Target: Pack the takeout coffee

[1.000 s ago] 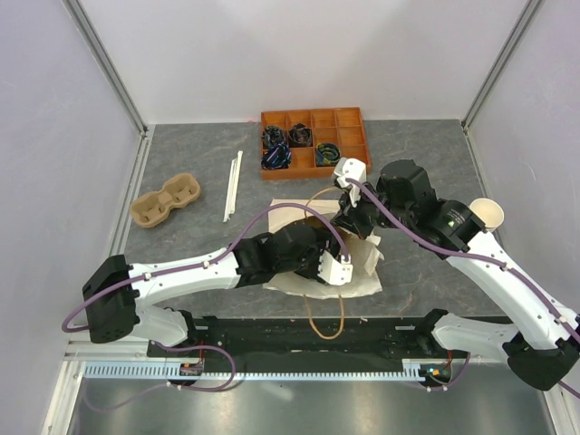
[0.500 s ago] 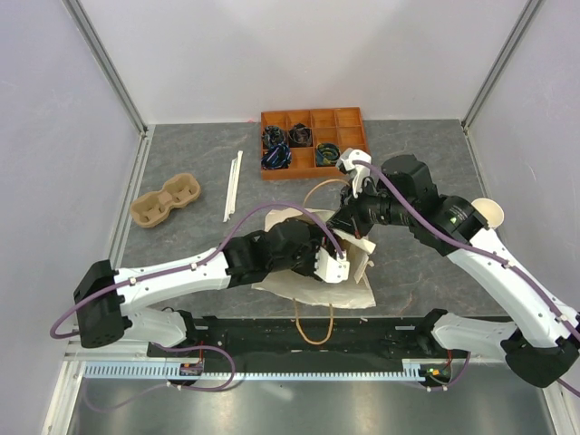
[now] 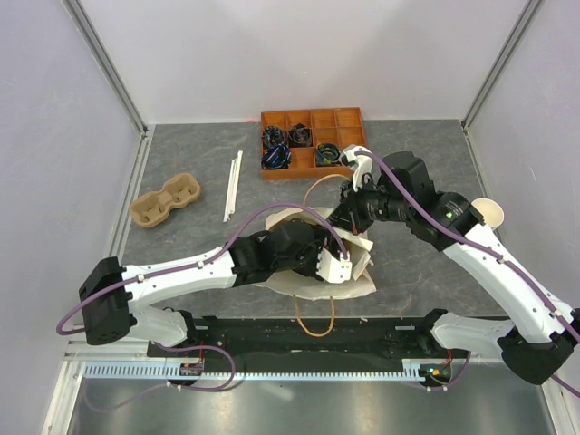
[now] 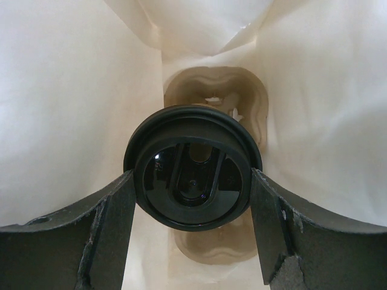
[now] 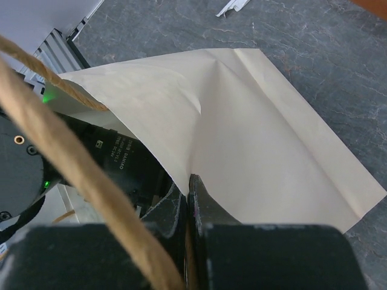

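Here the takeout coffee (image 4: 192,175) is inside the paper bag (image 3: 361,285), which sits near the middle of the counter's (image 3: 181,240) near edge. The left arm's (image 3: 181,272) jaws stand wide, one finger against each side of the black lid, holding the cup from above. Only the lid shows in the left wrist view; the tan cup body is hidden beneath it. A moulded-pulp carrier (image 4: 214,84) lies at the bottom of the bag under the cup, mostly covered by the lid, and whether the cup touches it cannot be told.

From above, the left wrist covers the bag's mouth, so neither cup nor jaws can be seen there. The right arm's (image 3: 507,272) jaws are pinched tight on the bag's paper rim; a twine handle (image 5: 78,172) crosses the right wrist view, blurred and cut off by the frame.

A second pulp carrier (image 3: 166,199) rests near the left edge of the counter, white straws (image 3: 233,186) lie beside it, an orange divided tray (image 3: 349,120) sits at the far edge, and a lidless cup (image 3: 489,214) is partly hidden behind the right arm.
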